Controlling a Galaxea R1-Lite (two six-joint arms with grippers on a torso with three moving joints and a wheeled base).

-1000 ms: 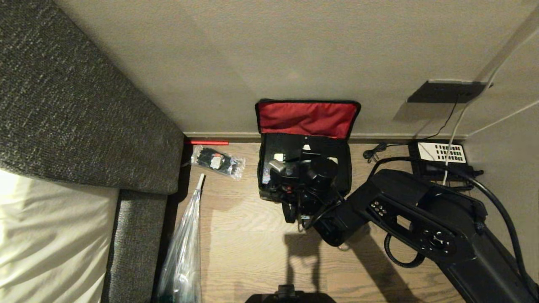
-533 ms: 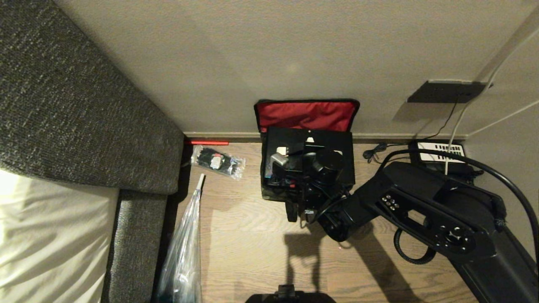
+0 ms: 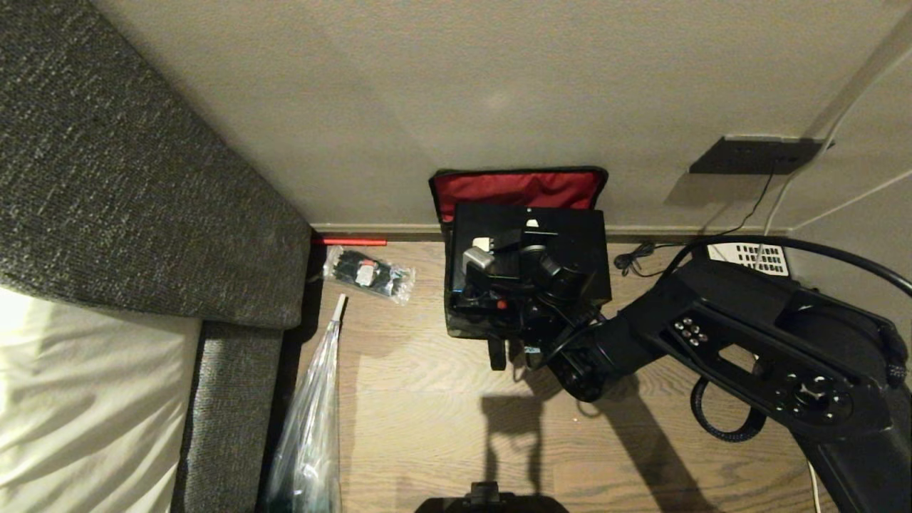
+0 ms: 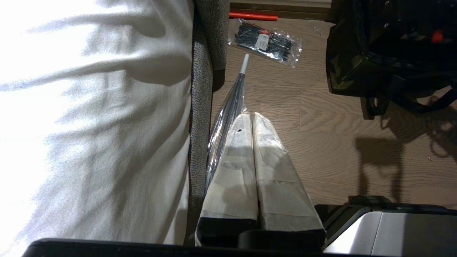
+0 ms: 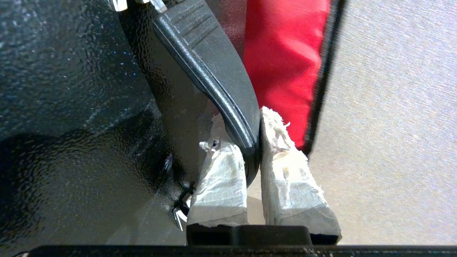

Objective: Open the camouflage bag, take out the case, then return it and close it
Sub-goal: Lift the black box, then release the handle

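- Red lining shows: the camouflage bag (image 3: 524, 187) is opened on the floor's far edge by the wall.
- The case (image 3: 531, 246) is gripped by its handle (image 5: 214, 78), the right gripper (image 5: 251, 142) clamped, above the bag.
- Returning and closing are judged outstanding.
- The left gripper (image 4: 252, 123) is closed, empty.

The head view looks steeply down on the floor (image 3: 427, 427) by the wall (image 3: 463, 85); the left wrist view looks low across that floor, sharing the cable-tie packet (image 4: 267, 43), while the right wrist view sits close against the case (image 5: 71, 89).
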